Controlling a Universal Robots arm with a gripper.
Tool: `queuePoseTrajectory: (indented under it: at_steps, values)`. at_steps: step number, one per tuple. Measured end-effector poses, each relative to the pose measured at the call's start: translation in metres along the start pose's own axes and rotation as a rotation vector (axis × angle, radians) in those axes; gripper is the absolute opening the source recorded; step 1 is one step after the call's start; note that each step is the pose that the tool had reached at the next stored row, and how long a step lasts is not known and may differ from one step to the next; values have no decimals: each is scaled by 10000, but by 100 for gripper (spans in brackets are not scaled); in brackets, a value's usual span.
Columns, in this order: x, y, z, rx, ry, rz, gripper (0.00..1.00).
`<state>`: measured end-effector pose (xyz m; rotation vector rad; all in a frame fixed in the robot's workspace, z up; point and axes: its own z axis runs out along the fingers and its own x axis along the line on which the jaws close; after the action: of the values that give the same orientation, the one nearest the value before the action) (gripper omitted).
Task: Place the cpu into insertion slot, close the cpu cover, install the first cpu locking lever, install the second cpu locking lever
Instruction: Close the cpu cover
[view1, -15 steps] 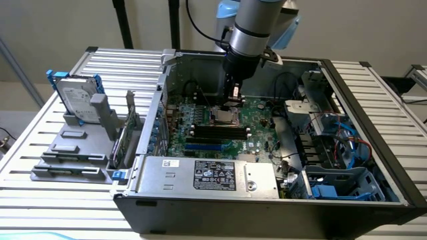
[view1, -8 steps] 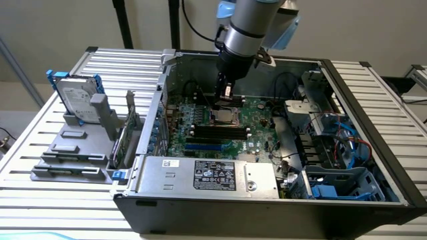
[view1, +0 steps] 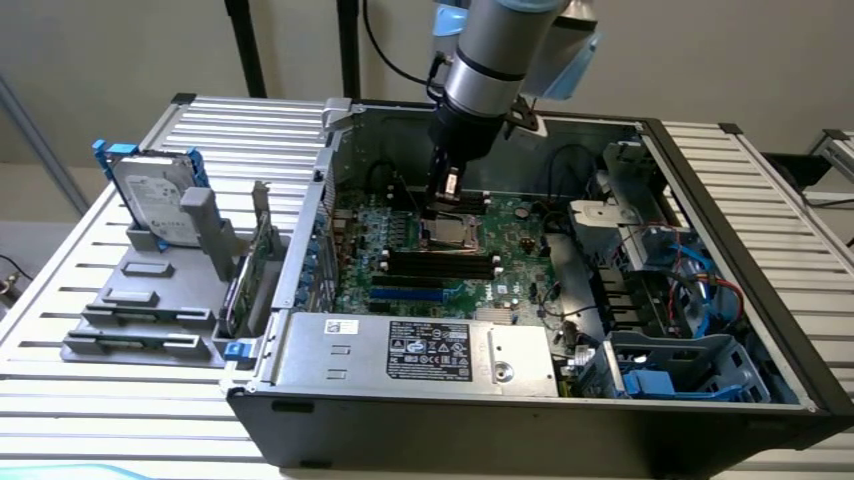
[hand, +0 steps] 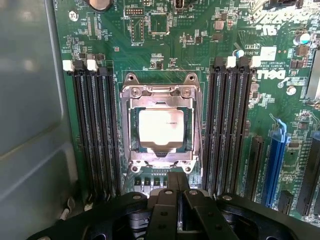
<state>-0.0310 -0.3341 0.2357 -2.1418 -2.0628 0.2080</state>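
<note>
Your pincer (view1: 451, 192) hangs shut near cpu cover (hand: 161, 92). Case (view1: 534, 430) open on top, so you get clear room from above. Memory slots (hand: 95, 130) flank cover close on two sides. Side wall (view1: 324, 190) bounds exterior view's left. Cables (view1: 694, 290) and drive cage (view1: 681, 365) crowd exterior view's right. Power supply (view1: 414, 350) blocks your approach from near side.

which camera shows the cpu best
The wrist view: it looks straight down on the cpu, its pale top framed by the cpu cover. The exterior view shows it as a small pale patch under the gripper.
</note>
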Motion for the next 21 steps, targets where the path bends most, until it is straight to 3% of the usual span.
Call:
queuePoseTrajectory:
  at_steps: [3,12,15,21]
  values:
    - [0,9,44,1,66,90,11]
    - [-3,25,194,1,150,253,11]
    - [-4,13,228,5,226,274,11]
    - [-5,25,296,15,434,258,11]
